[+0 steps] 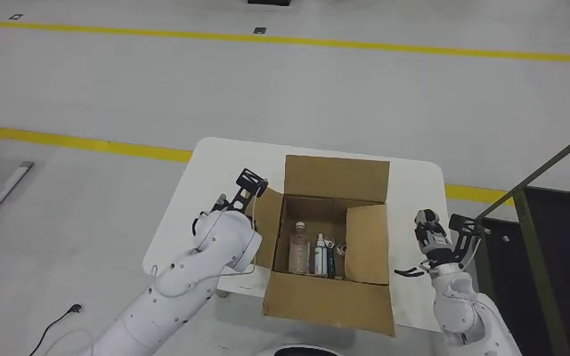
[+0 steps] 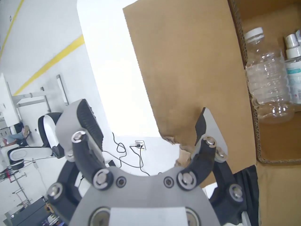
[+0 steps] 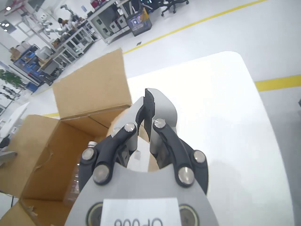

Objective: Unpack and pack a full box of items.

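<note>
An open cardboard box (image 1: 331, 233) stands mid-table with its flaps up or spread. Inside lie a clear plastic bottle (image 1: 299, 247) with a white cap, a white bottle with a teal label (image 1: 320, 254) and small items beside them. My left gripper (image 1: 252, 185) is at the box's left flap (image 2: 188, 59). It is open (image 2: 145, 128), with one finger (image 2: 204, 128) at the flap's torn edge; the clear bottle (image 2: 268, 81) lies beyond. My right gripper (image 1: 427, 222) hovers over the table right of the box, shut (image 3: 147, 109) with nothing in it.
The white table (image 1: 196, 196) has bare room left and right of the box (image 3: 47, 142). The box's right flap (image 1: 367, 242) leans inward over the contents. A dark frame (image 1: 525, 222) stands off the table's right edge.
</note>
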### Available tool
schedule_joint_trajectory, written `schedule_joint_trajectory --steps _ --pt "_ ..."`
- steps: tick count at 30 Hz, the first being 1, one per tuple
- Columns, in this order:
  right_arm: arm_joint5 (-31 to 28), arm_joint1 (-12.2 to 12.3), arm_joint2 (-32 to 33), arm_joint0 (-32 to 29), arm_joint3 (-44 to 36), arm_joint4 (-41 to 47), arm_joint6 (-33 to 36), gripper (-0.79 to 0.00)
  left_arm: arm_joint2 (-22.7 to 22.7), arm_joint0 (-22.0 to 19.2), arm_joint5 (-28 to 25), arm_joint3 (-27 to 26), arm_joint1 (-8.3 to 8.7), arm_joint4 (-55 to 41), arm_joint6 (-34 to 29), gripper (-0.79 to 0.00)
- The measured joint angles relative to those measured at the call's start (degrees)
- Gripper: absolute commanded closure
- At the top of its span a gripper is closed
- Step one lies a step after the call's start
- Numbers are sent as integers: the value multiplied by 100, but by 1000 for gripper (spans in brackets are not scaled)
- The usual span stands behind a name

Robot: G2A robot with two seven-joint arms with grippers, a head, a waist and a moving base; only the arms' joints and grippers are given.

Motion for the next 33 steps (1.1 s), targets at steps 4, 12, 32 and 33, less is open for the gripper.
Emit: schedule_joint_trajectory --steps 4,12,32,33 --pt "-163 -5 -173 9 302 -134 156 0 -111 70 -67 -331 -11 168 -116 -785" --pt "-380 -64 -730 -107 372 -315 189 0 -246 142 -226 -1033 -80 283 -96 -785" --pt "-389 -72 -729 -201 17 -306 69 0 525 -407 -1961 52 -658 -2707 2313 -785" --pt "-384 -59 -626 -236 -20 -304 69 0 563 -449 -2101 271 -697 -2987 2453 -785"
